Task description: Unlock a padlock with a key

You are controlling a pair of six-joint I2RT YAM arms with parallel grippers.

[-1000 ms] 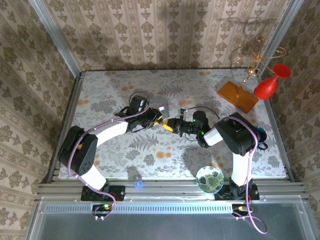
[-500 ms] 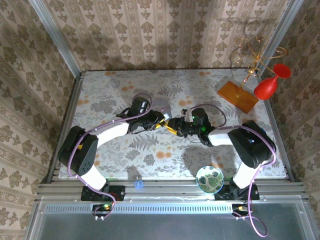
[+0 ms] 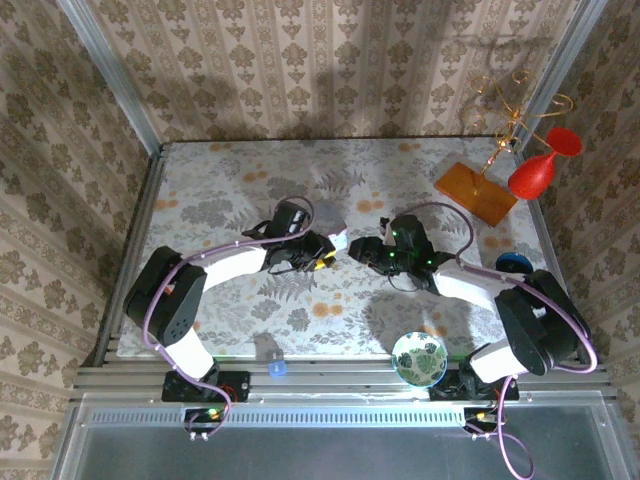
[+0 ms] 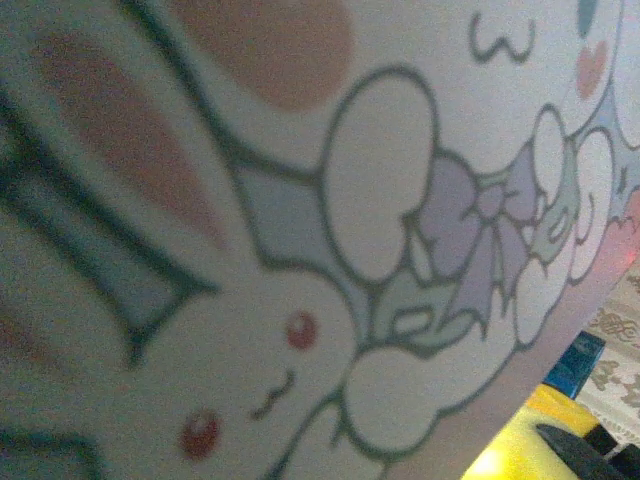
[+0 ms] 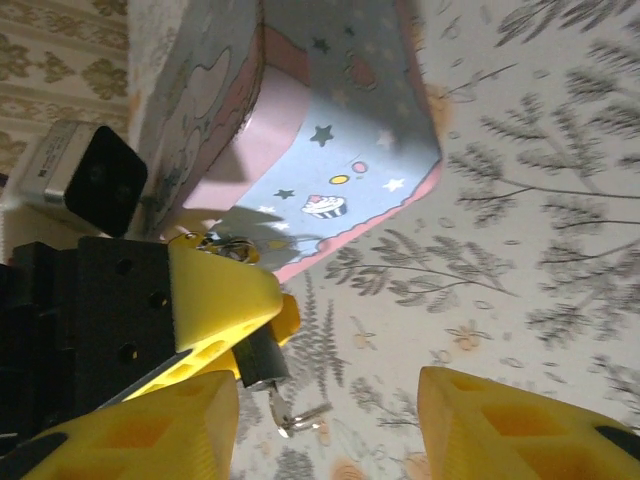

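- Patterned wallpaper closes in a leaf-printed worktop (image 3: 250,190), and we find both arms meeting near its middle.
- Our left hand (image 3: 322,254) is clenched on the padlock (image 5: 262,357). In the right wrist view the small dark block pokes out between its yellow fingers (image 5: 225,295), just beside a lower corner of the pastel tin box (image 5: 330,130).
- From the padlock's free end hangs the key (image 5: 305,412), a silvery sliver with a small ring. We judge it to be seated in the keyhole, though the joint is too small to be sure.
- Our right hand (image 5: 325,390) is released. Its two yellow fingers are spread wide with nothing between them, and they point at the key from just beside it.
- As we read the progress, the padlock is gripped and steadied and the key appears to be in. We cannot tell whether it has been turned, because the shackle end is tucked behind the left hand's finger, where only glints of wire show. Gripping the key, twisting it and freeing the shackle probably remain.
- From above, the left arm runs from the near left corner with its forearm low and its wrist angled toward the centre. The right arm curls in from the near right corner, so the two hands face each other.
- Farther out, a green-patterned bowl (image 3: 420,358) sits at the near edge, right of centre.
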